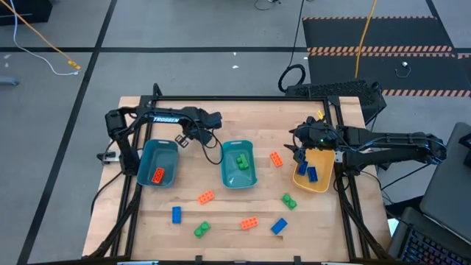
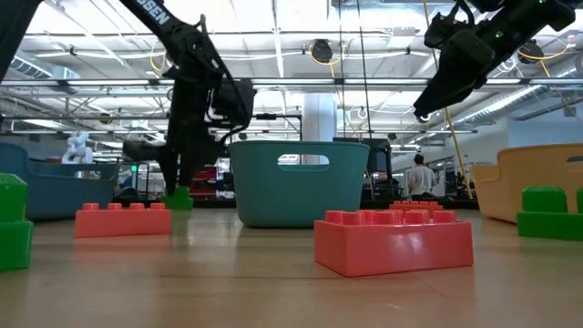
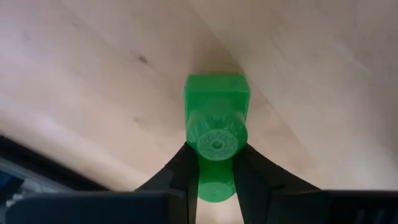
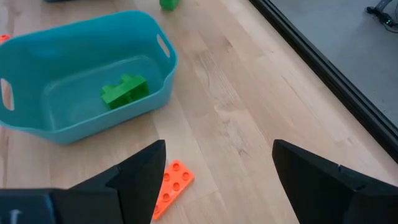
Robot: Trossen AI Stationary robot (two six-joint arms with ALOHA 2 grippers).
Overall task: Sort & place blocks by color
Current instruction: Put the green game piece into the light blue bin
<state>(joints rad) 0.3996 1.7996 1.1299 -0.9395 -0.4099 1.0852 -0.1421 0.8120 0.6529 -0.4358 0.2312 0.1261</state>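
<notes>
My left gripper [image 3: 216, 177] is shut on a small green block [image 3: 216, 106] over the wood just beyond the middle teal bin's [image 1: 239, 163] far left corner. In the low view the green block [image 2: 179, 197] is down at table level. My right gripper [image 4: 217, 180] is open and raised between that bin and the yellow-tan bowl [image 1: 315, 177], above a loose orange block [image 4: 172, 186]. The left teal bin [image 1: 158, 162] holds an orange block [image 1: 157, 175], the middle bin holds a green block [image 4: 124, 90], and the bowl holds blue ones [image 1: 312, 174]. My left gripper pinches the green block between its two fingers [image 3: 177, 171], which sit on opposite sides of its upper end [image 3: 214, 146]. They come from above, pointing down. The block hangs upright below them, its lower end at the table; I cannot tell whether it touches.
Loose blocks lie across the near half of the table: orange [image 1: 206, 196], blue [image 1: 176, 214], green [image 1: 202, 230], orange [image 1: 249, 223], blue [image 1: 278, 226] and green [image 1: 288, 200]. A dark frame rail [image 1: 243, 99] runs along the far edge. A person stands in the room beyond.
</notes>
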